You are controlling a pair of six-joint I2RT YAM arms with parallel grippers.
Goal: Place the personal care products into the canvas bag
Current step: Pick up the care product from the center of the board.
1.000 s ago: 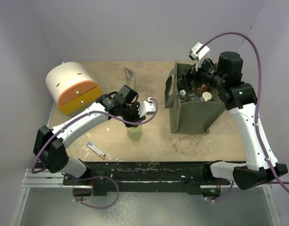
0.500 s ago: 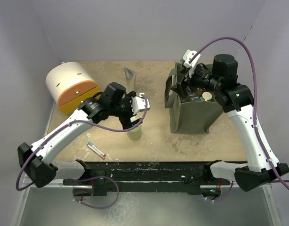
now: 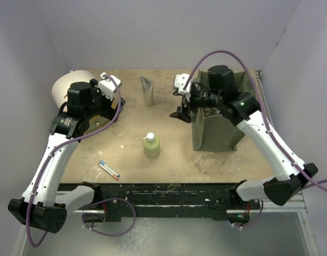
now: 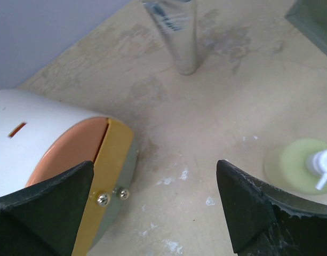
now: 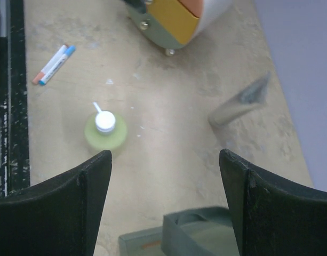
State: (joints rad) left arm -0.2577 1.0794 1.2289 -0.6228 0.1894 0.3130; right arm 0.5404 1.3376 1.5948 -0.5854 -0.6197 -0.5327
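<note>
**two open grippers, green bottle alone at mid-table**

the pale green round bottle with a white pump top (image 3: 151, 145) stands upright at the centre of the top view on the worn tan table (image 3: 206, 160), apart from both arms and left of the olive-green boxy canvas bag (image 3: 216, 130). a silver-grey tube (image 3: 148, 90) stands on end at upper centre. the left gripper (image 4: 155, 178) hangs spread wide and empty at upper left, over the white and orange domed box (image 3: 60, 90). the right gripper (image 5: 164, 160), jaws parted with nothing between them, hovers by the bag's left rim. two thin pen-like sticks, one red and one blue, lie side by side at lower left.
</note>
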